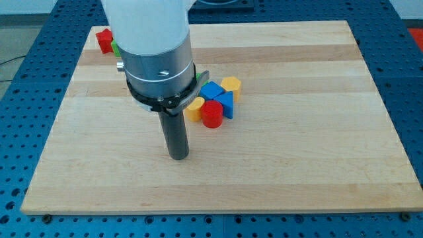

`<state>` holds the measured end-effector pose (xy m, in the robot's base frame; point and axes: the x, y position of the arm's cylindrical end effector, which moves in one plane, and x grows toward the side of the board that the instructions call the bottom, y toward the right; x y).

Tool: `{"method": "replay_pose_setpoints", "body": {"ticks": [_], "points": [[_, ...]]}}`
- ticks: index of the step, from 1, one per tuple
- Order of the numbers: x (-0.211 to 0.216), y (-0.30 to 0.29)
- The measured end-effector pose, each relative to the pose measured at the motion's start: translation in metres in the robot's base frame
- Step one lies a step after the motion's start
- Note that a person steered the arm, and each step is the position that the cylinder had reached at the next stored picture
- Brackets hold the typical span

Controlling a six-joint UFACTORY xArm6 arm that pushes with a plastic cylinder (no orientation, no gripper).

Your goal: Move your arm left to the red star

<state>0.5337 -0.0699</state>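
Note:
The red star (104,39) lies near the top left corner of the wooden board (297,172), with a green block (114,47) touching its right side, mostly hidden behind the arm. My tip (178,156) rests on the board well below and to the right of the red star. It stands just left of and below a cluster of blocks: a red cylinder (212,114), a yellow block (195,108), a blue block (213,90), another blue block (227,104) and a yellow hexagon (230,84).
The arm's large white and grey body (155,46) covers the board's upper left middle and hides part of the green block. The board sits on a blue perforated table (20,99).

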Motion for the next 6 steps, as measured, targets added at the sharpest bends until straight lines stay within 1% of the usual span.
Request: {"method": "replay_pose_setpoints", "body": {"ticks": [1,2,3,4,5,6], "points": [[-0.001,0.0],[-0.013,0.0],[-0.034,-0.039],[-0.065,-0.084],[-0.11,-0.137],[-0.115,-0.144]]}}
